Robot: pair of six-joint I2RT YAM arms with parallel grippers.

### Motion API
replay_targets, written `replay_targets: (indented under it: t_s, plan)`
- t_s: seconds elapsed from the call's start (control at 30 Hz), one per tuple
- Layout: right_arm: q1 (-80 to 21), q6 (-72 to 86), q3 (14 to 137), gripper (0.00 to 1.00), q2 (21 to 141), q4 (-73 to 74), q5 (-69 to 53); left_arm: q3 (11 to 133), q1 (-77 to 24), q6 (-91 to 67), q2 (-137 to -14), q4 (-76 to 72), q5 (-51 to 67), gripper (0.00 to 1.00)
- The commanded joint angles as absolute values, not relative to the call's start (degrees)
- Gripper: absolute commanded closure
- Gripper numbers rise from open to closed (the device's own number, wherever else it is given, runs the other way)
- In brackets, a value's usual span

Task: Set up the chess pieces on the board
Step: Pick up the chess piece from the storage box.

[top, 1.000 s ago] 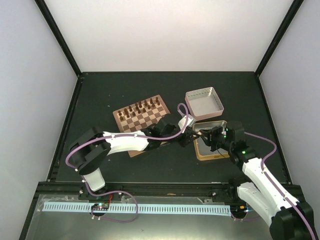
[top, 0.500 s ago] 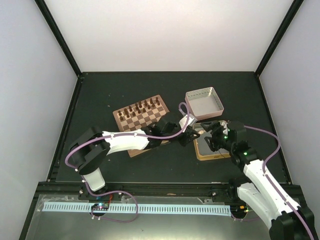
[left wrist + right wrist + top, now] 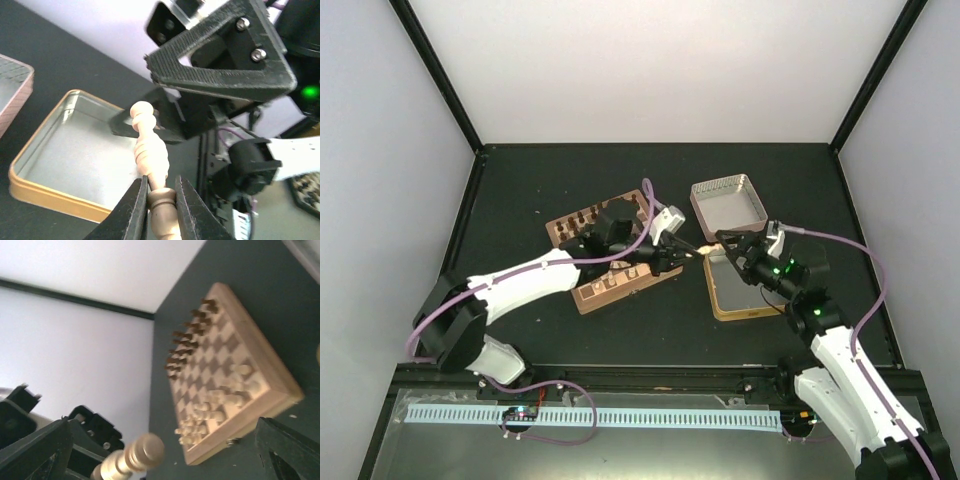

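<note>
A pale cream chess piece (image 3: 149, 159) is clamped at its base between my left gripper's (image 3: 161, 199) shut fingers, its head pointing away. In the top view this piece (image 3: 705, 247) hangs between the board (image 3: 588, 295) and the gold tin (image 3: 748, 312). My right gripper (image 3: 733, 245) faces it with jaws wide open, touching nothing. From the right wrist view the piece (image 3: 134, 455) floats blurred between the spread right fingers (image 3: 287, 450). On the board (image 3: 272, 390), dark pieces (image 3: 189, 335) fill the far rows and pale pieces (image 3: 215, 407) the near ones.
A pinkish-silver tin lid (image 3: 728, 207) lies behind the gold tin, which looks empty inside (image 3: 75, 150). The left arm (image 3: 535, 280) crosses over the board's middle. Black frame posts and white walls enclose the dark table (image 3: 520, 190).
My right gripper has opened and let go of the pale piece, which stays in the left gripper. The left arm has swung up and left, over the board; the right has risen.
</note>
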State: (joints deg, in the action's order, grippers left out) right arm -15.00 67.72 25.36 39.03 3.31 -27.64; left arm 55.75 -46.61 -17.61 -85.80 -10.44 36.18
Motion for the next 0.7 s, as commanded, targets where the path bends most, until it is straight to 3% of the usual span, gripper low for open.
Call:
replay_targets:
  t_s: [0.0,0.17,0.33,0.47,0.67]
  plan:
    - [-14.68,62.5,30.24,0.0,40.47,-9.18,-39.28,55.29,-44.3,-16.28,-80.18,-8.37,47.96,0.98]
    - [-14.68,62.8,31.55,0.02,43.07,-16.9,-48.8,55.58,-41.22,-16.22,-74.42,-7.95,53.92,0.98]
    - [-14.76,65.92,32.52,0.12,44.15,-26.21,-57.39,55.87,-37.53,-16.34,-69.52,-7.44,59.62,0.99]
    - [-15.16,66.85,34.61,0.22,45.1,-28.76,-61.6,56.07,-36.45,-15.91,-68.0,-6.57,61.34,0.98]
    - [-17.83,65.56,37.65,0.28,47.68,-27.16,-62.8,56.5,-35.69,-16.57,-68.06,-6.81,63.52,0.98]
